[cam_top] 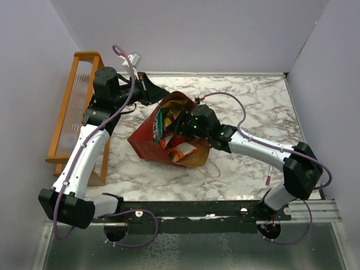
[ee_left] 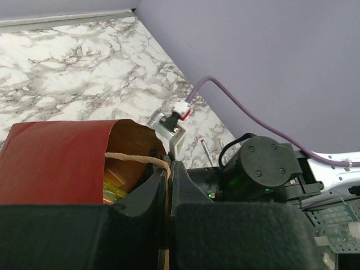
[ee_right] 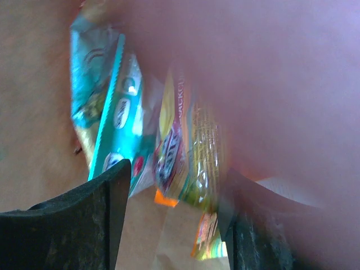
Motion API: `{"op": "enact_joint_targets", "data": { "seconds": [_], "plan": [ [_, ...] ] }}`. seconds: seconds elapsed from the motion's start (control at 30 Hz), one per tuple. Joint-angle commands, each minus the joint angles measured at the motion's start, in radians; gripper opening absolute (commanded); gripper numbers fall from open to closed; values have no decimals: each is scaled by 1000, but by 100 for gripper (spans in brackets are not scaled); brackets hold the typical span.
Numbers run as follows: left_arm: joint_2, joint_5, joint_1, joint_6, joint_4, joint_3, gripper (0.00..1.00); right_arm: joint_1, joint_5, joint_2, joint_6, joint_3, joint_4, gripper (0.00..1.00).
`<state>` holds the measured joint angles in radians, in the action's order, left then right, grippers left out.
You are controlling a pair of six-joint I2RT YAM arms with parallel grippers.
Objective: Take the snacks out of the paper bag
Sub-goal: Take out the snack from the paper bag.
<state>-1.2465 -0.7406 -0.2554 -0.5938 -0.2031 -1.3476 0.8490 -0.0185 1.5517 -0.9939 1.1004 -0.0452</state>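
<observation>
The dark red paper bag (cam_top: pixel 147 136) lies on its side mid-table, its brown mouth open to the right. Several snacks show inside it: red and orange packets (cam_top: pixel 181 149) and a teal one (cam_top: pixel 159 124). My left gripper (cam_top: pixel 151 91) is shut on the bag's tan handle (ee_left: pixel 135 158) at the upper rim; the gripper (ee_left: pixel 167 169) holds the mouth up. My right gripper (cam_top: pixel 183 121) reaches into the bag mouth. In the right wrist view it is open (ee_right: pixel 174 191), with a yellow and red packet (ee_right: pixel 185 146) between its fingertips and a teal packet (ee_right: pixel 109 107) to the left.
An orange wooden rack (cam_top: pixel 76 109) stands along the left edge. A pink pen (cam_top: pixel 268 180) lies at the right front. The bag's second handle (cam_top: pixel 212 167) loops onto the marble table (cam_top: pixel 253 107). Walls close in at the back and both sides.
</observation>
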Motion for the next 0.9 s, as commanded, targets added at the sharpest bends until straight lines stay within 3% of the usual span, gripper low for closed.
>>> {"op": "enact_joint_targets", "data": {
  "seconds": [0.0,0.07,0.13,0.23,0.5,0.77,0.87],
  "plan": [
    [54,-26,-1,-33,54,16,0,21,-151,48,-69,77,-76,57],
    [61,-21,-1,-36,52,26,0,31,-189,52,-64,83,-88,51],
    [69,-17,0,-36,47,37,0,33,-191,54,-52,83,-85,30],
    [78,6,-1,-19,14,44,0,37,-167,44,-19,104,-112,16],
    [114,127,-1,15,-60,62,0,44,20,-132,136,35,-14,13],
    [132,217,1,14,-89,65,0,43,22,-280,215,8,-56,1],
    [131,233,1,16,-104,63,0,44,26,-341,296,18,-78,1]
  ]
}}
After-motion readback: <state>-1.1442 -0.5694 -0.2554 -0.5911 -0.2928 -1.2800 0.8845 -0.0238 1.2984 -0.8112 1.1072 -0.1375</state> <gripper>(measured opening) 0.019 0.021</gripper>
